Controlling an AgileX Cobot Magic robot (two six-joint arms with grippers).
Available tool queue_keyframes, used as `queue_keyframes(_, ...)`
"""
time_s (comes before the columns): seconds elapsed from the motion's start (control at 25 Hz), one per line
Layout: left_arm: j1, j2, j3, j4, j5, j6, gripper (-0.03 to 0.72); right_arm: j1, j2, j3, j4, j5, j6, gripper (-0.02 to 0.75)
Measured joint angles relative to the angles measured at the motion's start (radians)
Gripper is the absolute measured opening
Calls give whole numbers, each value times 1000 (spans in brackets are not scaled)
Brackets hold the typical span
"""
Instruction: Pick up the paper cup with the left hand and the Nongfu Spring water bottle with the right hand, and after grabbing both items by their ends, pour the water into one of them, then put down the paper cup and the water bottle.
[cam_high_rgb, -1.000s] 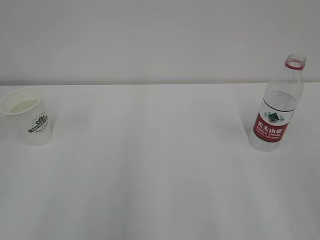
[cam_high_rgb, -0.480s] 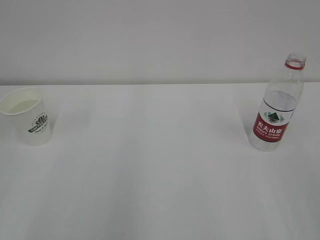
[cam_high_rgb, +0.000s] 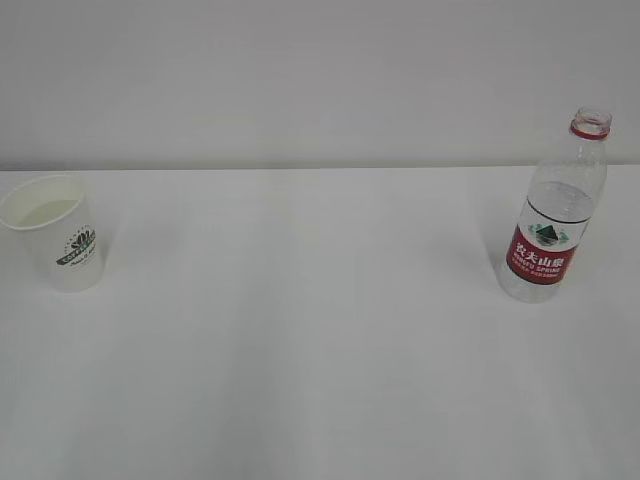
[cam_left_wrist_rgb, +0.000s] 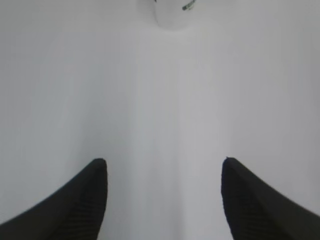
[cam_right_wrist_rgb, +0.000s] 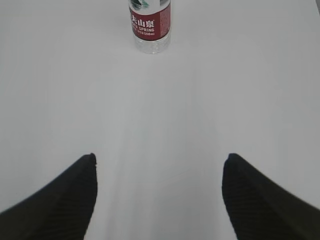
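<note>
The white paper cup (cam_high_rgb: 56, 233) with a dark green logo stands upright at the table's far left, with pale liquid inside. In the left wrist view only its base (cam_left_wrist_rgb: 172, 14) shows at the top edge, far ahead of my left gripper (cam_left_wrist_rgb: 164, 162), which is open and empty. The Nongfu Spring water bottle (cam_high_rgb: 554, 214), uncapped, with a red label, stands upright at the right. Its lower part (cam_right_wrist_rgb: 150, 25) sits far ahead of my right gripper (cam_right_wrist_rgb: 159, 157), also open and empty. Neither arm shows in the exterior view.
The white table (cam_high_rgb: 320, 330) runs back to a pale wall (cam_high_rgb: 320, 80). Nothing else stands between cup and bottle.
</note>
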Motion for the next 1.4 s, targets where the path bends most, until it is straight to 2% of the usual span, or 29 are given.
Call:
queue_keyframes(0.2,-43,0,0,0,55,40,516,0,-13,6,0,2,-2,588)
queue_keyframes(0.6,-43,-13,0,-17,58,47,516,0,-13,28,0,27,-2,587)
queue_keyframes(1.2,-43,-329,10,-19,44,47,516,0,-13,28,1,28,-4,587)
queue_keyframes(1.4,-43,-342,10,-21,43,47,515,0,-47,29,7,30,-4,587)
